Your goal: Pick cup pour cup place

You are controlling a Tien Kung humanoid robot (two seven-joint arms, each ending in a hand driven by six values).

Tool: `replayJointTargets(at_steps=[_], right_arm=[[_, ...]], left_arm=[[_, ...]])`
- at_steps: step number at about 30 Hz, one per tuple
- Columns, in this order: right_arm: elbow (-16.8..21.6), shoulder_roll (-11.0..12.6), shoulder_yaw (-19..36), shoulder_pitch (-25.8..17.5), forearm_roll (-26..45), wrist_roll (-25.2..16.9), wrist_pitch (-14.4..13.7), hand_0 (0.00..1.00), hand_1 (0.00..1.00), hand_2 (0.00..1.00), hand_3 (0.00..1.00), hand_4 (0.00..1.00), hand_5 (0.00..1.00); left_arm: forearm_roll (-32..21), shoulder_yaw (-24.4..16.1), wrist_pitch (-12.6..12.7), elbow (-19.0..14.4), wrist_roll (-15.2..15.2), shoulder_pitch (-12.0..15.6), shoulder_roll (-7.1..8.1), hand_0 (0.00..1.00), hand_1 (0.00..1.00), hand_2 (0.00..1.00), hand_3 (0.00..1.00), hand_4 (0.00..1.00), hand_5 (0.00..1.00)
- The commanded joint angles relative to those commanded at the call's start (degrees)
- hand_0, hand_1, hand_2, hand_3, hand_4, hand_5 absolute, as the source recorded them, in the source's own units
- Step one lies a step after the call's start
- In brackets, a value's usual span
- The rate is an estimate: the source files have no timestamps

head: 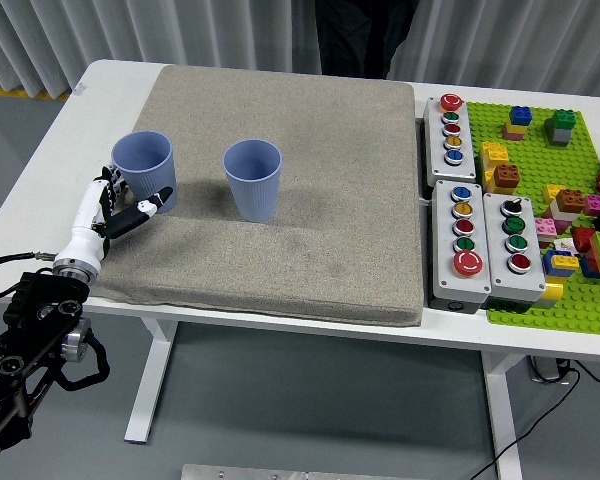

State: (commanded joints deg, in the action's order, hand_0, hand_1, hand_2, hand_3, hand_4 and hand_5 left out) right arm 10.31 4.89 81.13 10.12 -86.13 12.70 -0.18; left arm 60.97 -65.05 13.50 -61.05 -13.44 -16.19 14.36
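Two blue cups stand upright on a grey mat [310,230] that covers most of the white surface [70,150]. The left cup [145,171] sits near the mat's left edge, and the second cup [253,180] stands apart from it toward the middle. The left robot hand [120,207] reaches in from the lower left corner, its fingers spread around the base of the left cup, the thumb tip just beside the cup's wall; whether it touches cannot be told. Along the right edge lie three button boxes [477,244] and a green plate of toy bricks [555,200]. A person in dark clothing [352,35] stands at the far edge.
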Motion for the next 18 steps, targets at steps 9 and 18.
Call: replayJointTargets(at_steps=[9,18], right_arm=[[0.0,0.1,0.1,0.2,0.0,-0.1,0.0,0.693,0.677,0.615,0.598,0.002,0.155],[0.0,0.1,0.0,0.5,0.1,0.0,0.0,0.695,0.677,0.614,0.598,0.002,0.155]], left_arm=[[-0.1,0.4,0.1,0.2,0.0,-1.1,-0.15,0.983,0.931,0.998,0.998,0.926,0.340],[-0.2,0.8,0.2,1.4,0.0,-2.6,-0.82,0.983,0.931,0.998,0.998,0.925,0.345]])
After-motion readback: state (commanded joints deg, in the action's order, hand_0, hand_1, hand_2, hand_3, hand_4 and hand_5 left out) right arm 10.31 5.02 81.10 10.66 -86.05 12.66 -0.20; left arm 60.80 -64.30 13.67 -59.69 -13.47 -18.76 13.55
